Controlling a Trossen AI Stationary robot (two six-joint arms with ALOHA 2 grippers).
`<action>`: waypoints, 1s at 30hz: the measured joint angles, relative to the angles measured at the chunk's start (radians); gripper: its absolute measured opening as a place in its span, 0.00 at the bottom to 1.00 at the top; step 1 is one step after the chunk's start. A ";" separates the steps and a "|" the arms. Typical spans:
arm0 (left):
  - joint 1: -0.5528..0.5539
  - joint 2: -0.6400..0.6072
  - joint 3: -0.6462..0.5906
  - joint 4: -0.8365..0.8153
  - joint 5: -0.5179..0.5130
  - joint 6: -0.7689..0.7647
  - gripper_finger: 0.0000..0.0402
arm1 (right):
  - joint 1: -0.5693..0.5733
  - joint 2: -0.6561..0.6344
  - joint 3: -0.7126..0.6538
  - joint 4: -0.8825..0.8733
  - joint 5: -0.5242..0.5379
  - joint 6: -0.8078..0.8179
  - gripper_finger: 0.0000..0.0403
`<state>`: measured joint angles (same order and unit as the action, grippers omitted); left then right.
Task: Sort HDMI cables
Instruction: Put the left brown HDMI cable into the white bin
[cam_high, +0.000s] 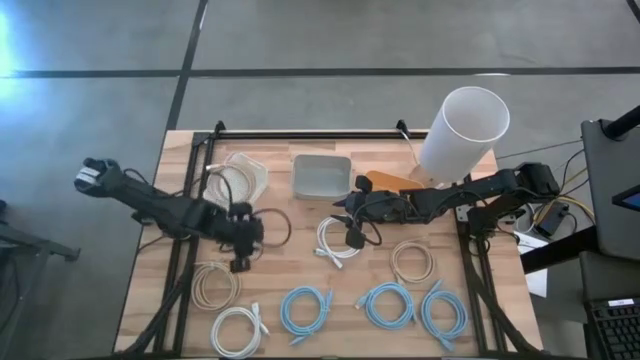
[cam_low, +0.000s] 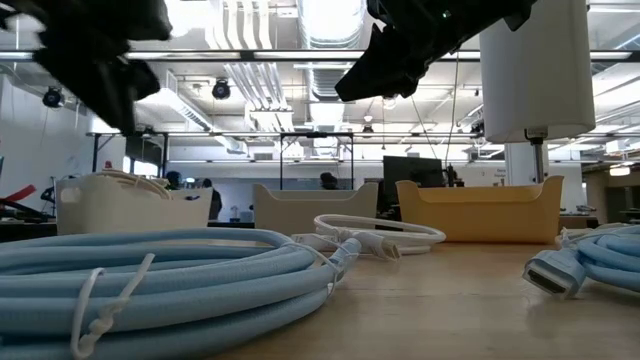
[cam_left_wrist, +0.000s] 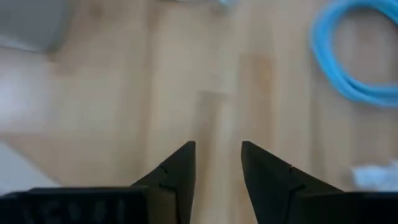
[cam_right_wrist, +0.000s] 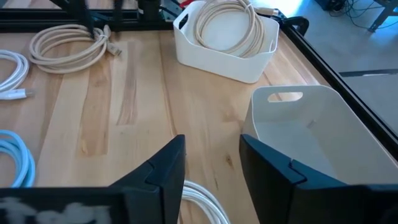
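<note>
Blue coil (cam_low: 150, 275) up close: your sorting has barely begun.
One beige cable (cam_right_wrist: 227, 22) lies in the white bin (cam_right_wrist: 230, 62); the grey bin (cam_high: 322, 176) looks empty, and you still have seven coils loose on the counter (cam_high: 300, 270): three blue, two white, two beige. Your left pincer (cam_left_wrist: 217, 163) hovers narrowly parted, holding nothing; your right pincer (cam_right_wrist: 211, 158), also parted and empty, hangs over the white coil (cam_high: 337, 240).

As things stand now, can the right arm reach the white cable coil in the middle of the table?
Probably yes. The right gripper hovers open just above the white coil, nothing lies between them, and the grey bin stands clear beside.
</note>
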<state>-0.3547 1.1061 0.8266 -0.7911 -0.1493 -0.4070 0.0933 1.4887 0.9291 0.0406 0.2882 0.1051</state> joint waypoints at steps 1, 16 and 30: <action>-0.026 0.000 -0.006 -0.003 0.003 -0.026 0.33 | 0.000 0.000 0.000 0.000 0.000 0.000 0.36; -0.236 0.002 -0.209 -0.070 0.156 -0.320 0.43 | 0.000 0.000 0.000 0.000 0.000 0.000 0.33; -0.259 0.004 -0.431 0.132 0.163 -0.338 0.43 | 0.000 0.000 0.000 -0.001 0.000 0.000 0.31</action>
<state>-0.6136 1.1100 0.3951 -0.6593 0.0141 -0.7451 0.0933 1.4887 0.9287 0.0399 0.2882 0.1047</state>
